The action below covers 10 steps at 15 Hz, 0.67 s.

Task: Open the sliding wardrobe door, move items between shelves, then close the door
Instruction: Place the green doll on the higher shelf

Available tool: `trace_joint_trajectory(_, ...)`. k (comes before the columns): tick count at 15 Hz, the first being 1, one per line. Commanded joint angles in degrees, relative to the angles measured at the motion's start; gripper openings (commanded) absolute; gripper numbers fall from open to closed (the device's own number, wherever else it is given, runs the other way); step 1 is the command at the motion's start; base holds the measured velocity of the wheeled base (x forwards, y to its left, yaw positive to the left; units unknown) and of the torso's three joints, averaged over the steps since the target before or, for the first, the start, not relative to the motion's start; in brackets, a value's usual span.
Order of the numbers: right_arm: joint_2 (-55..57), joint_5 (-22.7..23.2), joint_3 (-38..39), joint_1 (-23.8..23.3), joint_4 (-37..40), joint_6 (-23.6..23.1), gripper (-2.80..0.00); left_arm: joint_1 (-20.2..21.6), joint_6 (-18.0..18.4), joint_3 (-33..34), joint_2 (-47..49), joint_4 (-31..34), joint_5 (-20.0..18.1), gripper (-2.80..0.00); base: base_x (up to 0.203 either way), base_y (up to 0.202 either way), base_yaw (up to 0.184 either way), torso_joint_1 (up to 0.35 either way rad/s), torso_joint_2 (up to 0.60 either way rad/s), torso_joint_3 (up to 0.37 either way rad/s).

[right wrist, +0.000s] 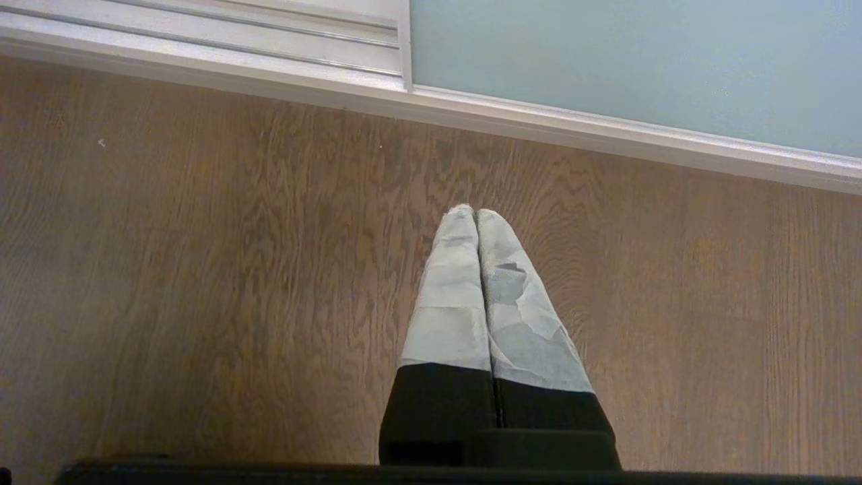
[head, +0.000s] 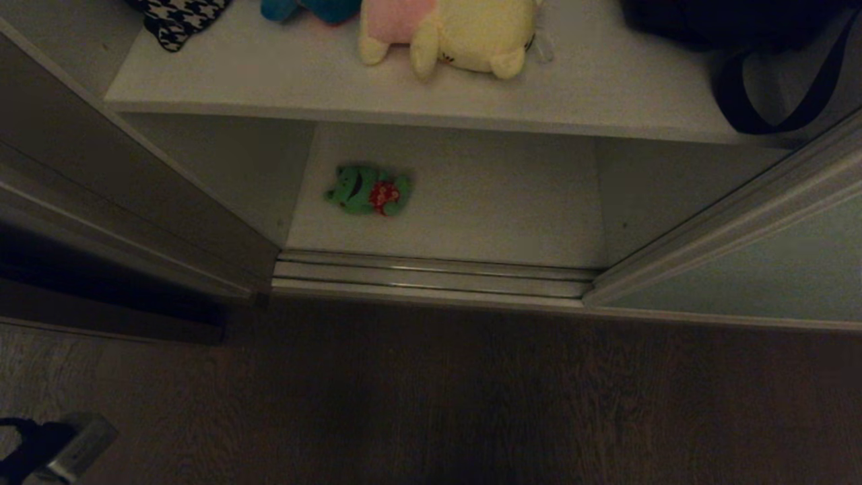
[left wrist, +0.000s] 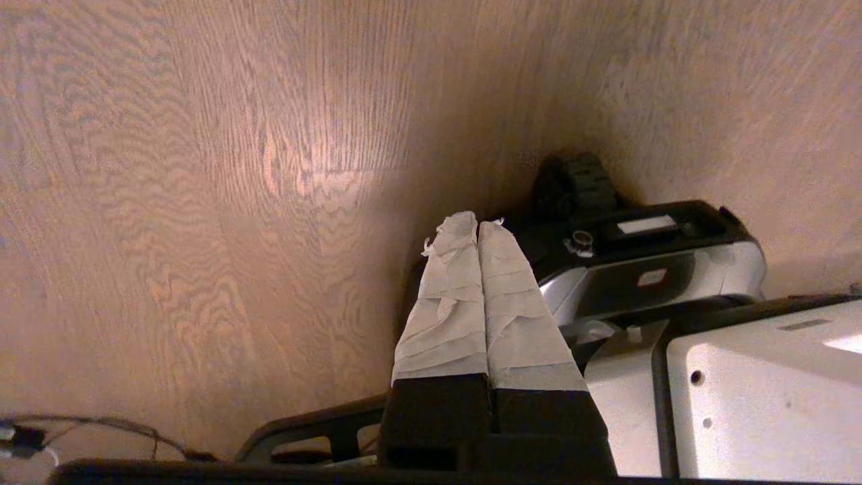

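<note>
Blue toy, black bag cut by top edge; perhaps more hidden.

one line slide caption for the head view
Open wardrobe: green plush on lower shelf, yellow plush above.

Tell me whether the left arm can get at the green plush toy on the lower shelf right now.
Probably yes. The sliding wardrobe door stands open to the right, and nothing lies in front of the green plush toy on the lower shelf. The left gripper is shut and low over the floor, well short, so it must first open.
</note>
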Motion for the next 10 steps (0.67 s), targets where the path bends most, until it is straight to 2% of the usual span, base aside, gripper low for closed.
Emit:
trace_joint_trajectory(1, 0.0, 0.0, 0.0, 0.0, 0.0, 0.0, -2.8, 0.0, -0.1, -0.1, 2.0, 0.1, -0.1, -2.8, 0.0, 0.0, 0.0, 0.0, 0.0, 0.0)
trace_joint_trajectory(5, -0.1, 0.0, 0.0, 0.0, 0.0, 0.0, -2.8, 0.0, -0.2, -0.4, 7.2, 0.3, -0.1, -2.8, 0.0, 0.0, 0.0, 0.0, 0.0, 0.0)
trace_joint_trajectory(10, -0.1, 0.0, 0.0, 0.0, 0.0, 0.0, -2.8, 0.0, 0.1, -0.6, 8.6, 0.0, 0.0, -2.8, 0.182, 0.0, 0.0, 0.001, 0.0, 0.003)
